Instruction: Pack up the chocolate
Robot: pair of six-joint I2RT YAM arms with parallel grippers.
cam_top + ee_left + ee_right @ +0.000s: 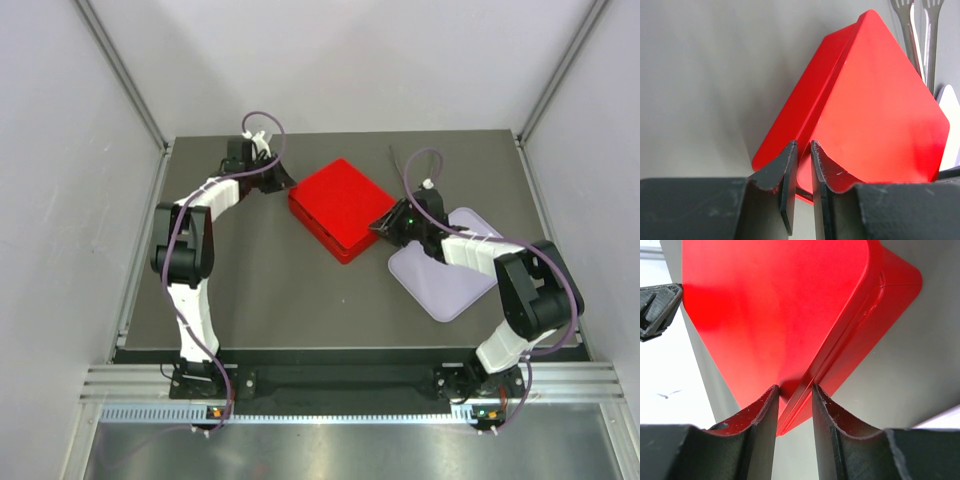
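Left pincer (802, 147): matt black, scuffed. Red box (875, 110) just ahead of it: smooth, glossy, plastic-looking. Utensils (920, 35) beyond: shiny metal. Worktop (700, 90): smooth matt grey.

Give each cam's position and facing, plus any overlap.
Top external: fixed above and behind the arms, looking down on the table; both arms whole, left gripper and right gripper at opposite corners of the red box.
Left wrist: on the left arm, facing the box's corner; own jaws, nearly closed.
Right wrist: on the right arm, facing the opposite corner; own jaws, apart.
Shared: every view shows the box.
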